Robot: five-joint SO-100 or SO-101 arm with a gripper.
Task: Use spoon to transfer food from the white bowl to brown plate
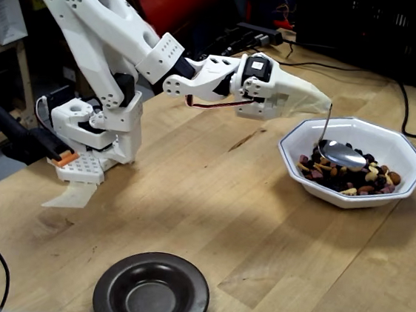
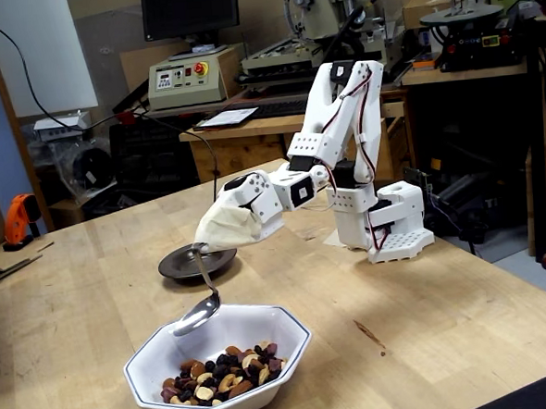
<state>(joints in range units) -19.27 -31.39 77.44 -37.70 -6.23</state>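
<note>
Just spoon (image 2: 197,315) above white bowl (image 2: 282,329)

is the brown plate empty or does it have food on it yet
Empty. The brown plate shows only bare glossy surface in both fixed views; all the food sits in the white bowl.

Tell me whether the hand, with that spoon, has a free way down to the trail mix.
Probably yes: the spoon hangs over the white bowl, nothing lying between it and the trail mix.
</note>
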